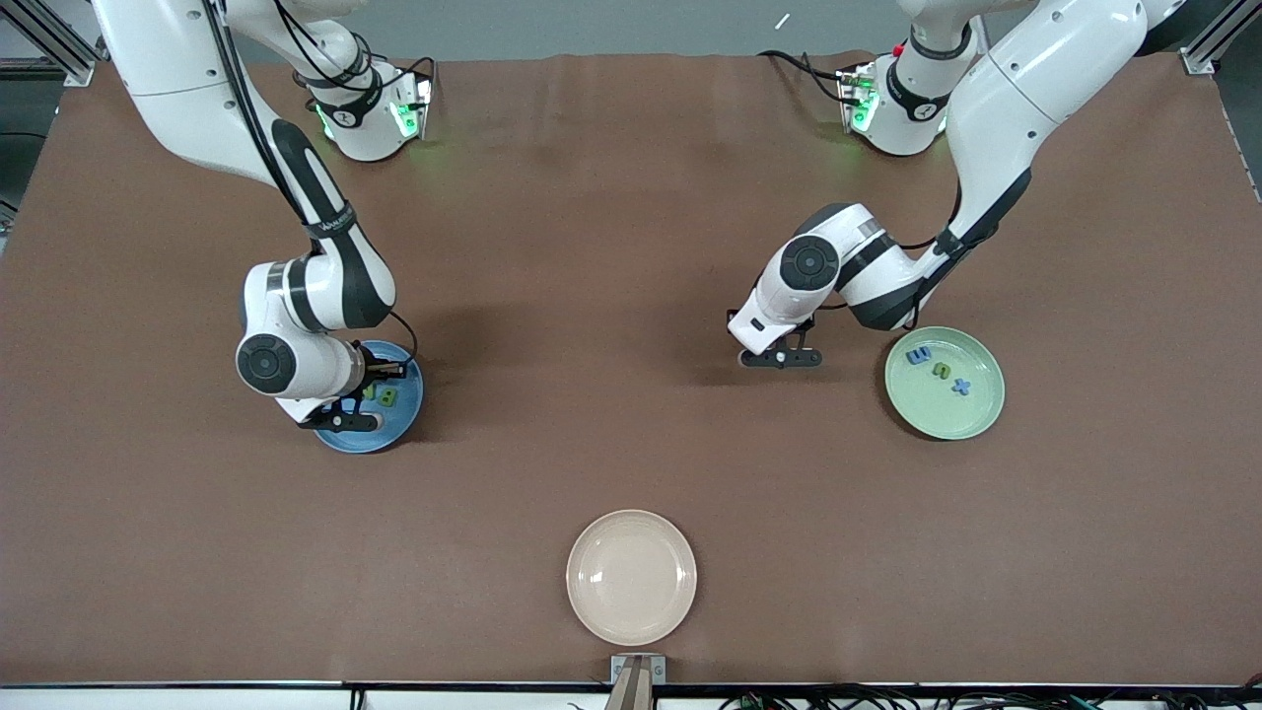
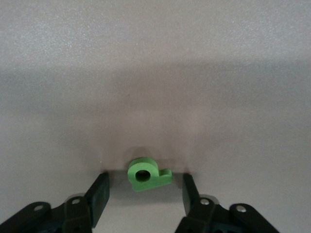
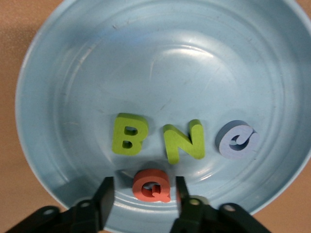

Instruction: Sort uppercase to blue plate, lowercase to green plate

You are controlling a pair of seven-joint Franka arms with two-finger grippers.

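On the brown table (image 1: 611,296), read as a clock face from the front camera, the deciding gap is at about three o'clock. The left gripper (image 1: 781,357) stands low over bare tabletop with the green p (image 2: 148,174) lying flat between its fingers (image 2: 99,191). The fingers are spread, with clear table showing on both sides of the letter, so nothing is grasped yet. The p's long axis runs roughly from one finger to the other, bowl toward one pad and stem toward the other. A squeeze would probably catch it end to end.

The green plate (image 1: 927,409) sits close by, at three o'clock from that gripper. It already carries the blue m (image 1: 919,356), green u (image 1: 944,371) and blue x (image 1: 961,388). The left arm is plainly the nearer one for this last lowercase piece. It is folded low, elbow out toward the plate, wrist pointing straight down.

At nine o'clock the right gripper (image 1: 340,422) hangs over the near rim of the blue plate (image 1: 399,424). Its fingers (image 3: 108,189) are parted around the red Q (image 3: 151,185), which rests on the plate, apparently let go. Green B (image 3: 129,141), green N (image 3: 183,141) and blue G (image 3: 237,140) lie in a row beside it. The right arm is bent down sharply, wrist vertical. A cream plate (image 1: 631,577) sits at six o'clock.
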